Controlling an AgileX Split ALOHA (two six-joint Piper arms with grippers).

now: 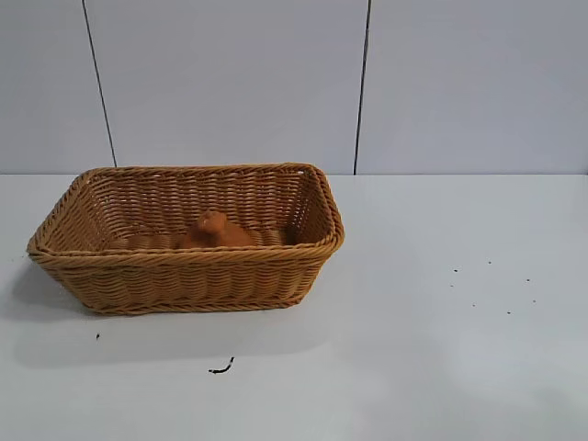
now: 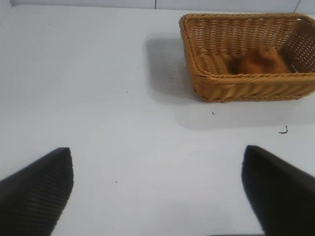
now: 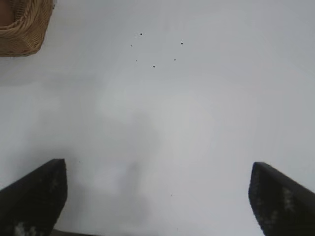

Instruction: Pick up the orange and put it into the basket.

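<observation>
Orange (image 1: 214, 230) sat inside basket (image 1: 188, 262); left gripper (image 2: 157, 189) and right gripper (image 3: 157, 194) both spread wide, empty, above bare table (image 1: 441, 349)

White table (image 1: 441, 367) carries a small dark curled scrap (image 1: 221, 368) near its front and scattered dark specks (image 1: 491, 285) toward the right; grey panelled wall (image 1: 230, 83) behind.

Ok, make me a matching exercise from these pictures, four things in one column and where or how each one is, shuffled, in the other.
Things:
1. orange
2. basket
3. left gripper
4. right gripper

Places or states:
A. open over bare table, only a basket corner in its view
B. lying inside the wicker
C. open, facing the basket from a distance
D. standing on the white table, left of centre in the exterior view

Pairs: 1-B, 2-D, 3-C, 4-A
</observation>
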